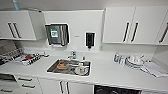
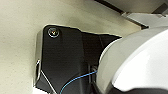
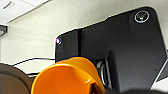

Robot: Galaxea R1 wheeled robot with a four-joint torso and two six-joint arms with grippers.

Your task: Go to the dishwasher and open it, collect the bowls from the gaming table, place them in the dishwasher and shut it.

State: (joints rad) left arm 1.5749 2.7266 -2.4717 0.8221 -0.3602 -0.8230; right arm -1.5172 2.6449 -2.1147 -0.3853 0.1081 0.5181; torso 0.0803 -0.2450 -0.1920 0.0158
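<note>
Head view | dishwasher (image 1: 117, 90) dark under white counter (image 1: 112, 72) | sink (image 1: 69, 67) left of it

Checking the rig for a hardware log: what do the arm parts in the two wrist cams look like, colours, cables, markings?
Left wrist view: a black angular plate with a round metal fitting at one corner, a thin blue cable running across it, and a glossy white rounded shell. Right wrist view: a matching black plate with a round fitting, a small purple light, and an orange rounded part. No readable markings.
</note>
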